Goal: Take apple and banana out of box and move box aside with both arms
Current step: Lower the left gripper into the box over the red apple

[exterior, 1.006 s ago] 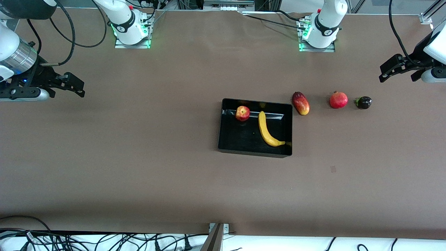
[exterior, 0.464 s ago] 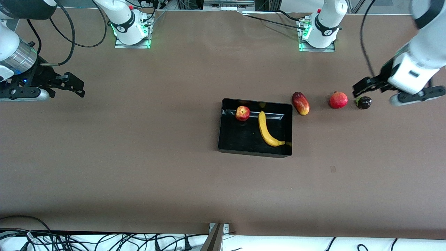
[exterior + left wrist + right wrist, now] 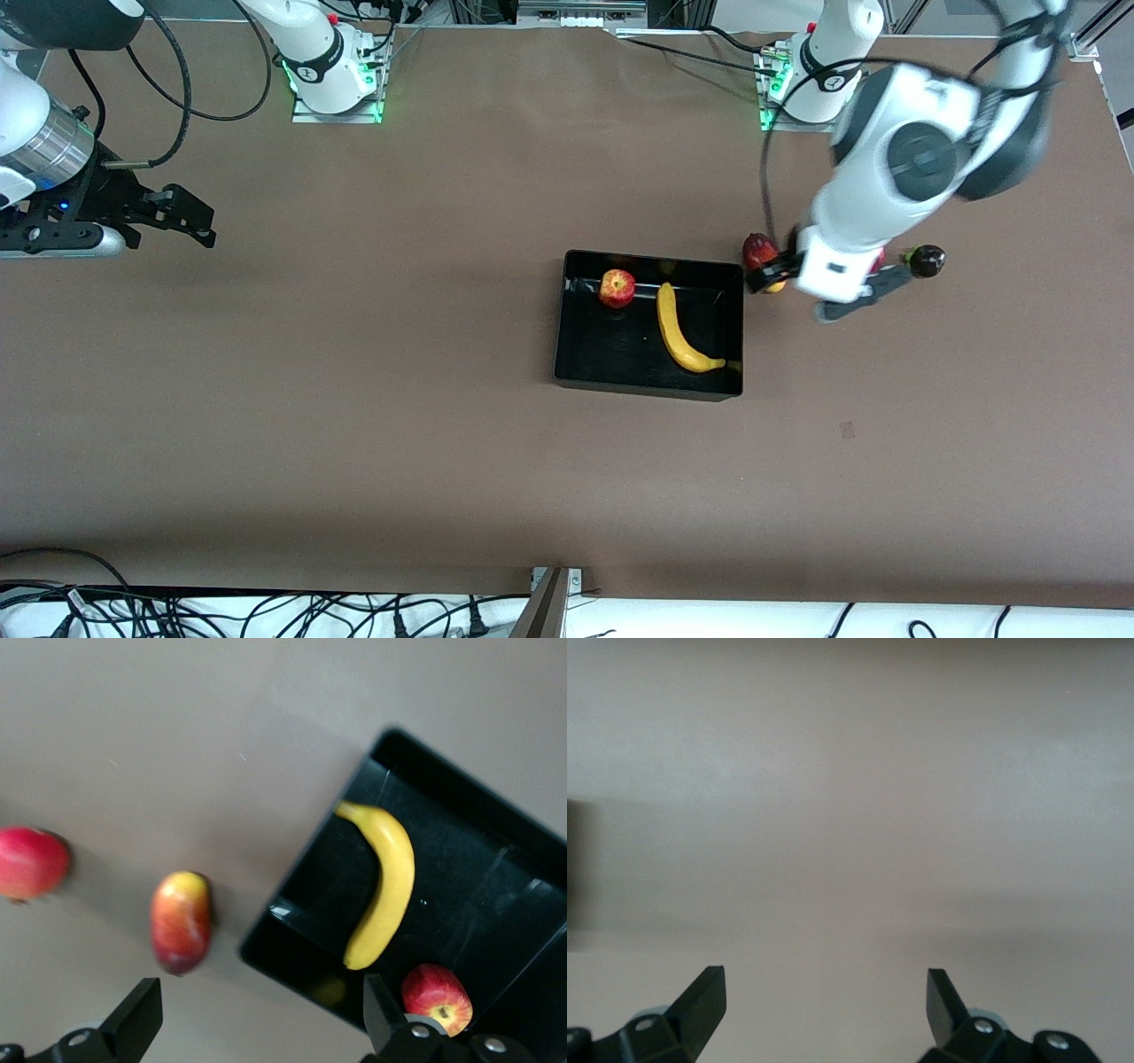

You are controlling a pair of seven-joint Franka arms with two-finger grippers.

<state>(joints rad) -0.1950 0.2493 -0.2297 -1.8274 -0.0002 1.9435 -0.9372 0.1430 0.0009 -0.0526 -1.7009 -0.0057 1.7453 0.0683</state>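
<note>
Nothing done yet: apple (image 3: 617, 288) and banana (image 3: 680, 331) both lying in box (image 3: 649, 381), centre of frame on tabletop (image 3: 354, 399). Left hand (image 3: 769, 276) open, empty, over mango (image 3: 757, 249) by box's upper-right corner; right hand (image 3: 182, 217) open, empty, waiting at frame's left edge. Both fruits and box shift still to do.

Yellow banana (image 3: 680, 330), glossy black box (image 3: 646, 382)

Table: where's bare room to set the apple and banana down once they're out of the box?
The table is bare from the box toward the waiting right gripper, and nearer the front camera. Crowded: the mango and dark fruit row beside the box, under the open left gripper.
</note>
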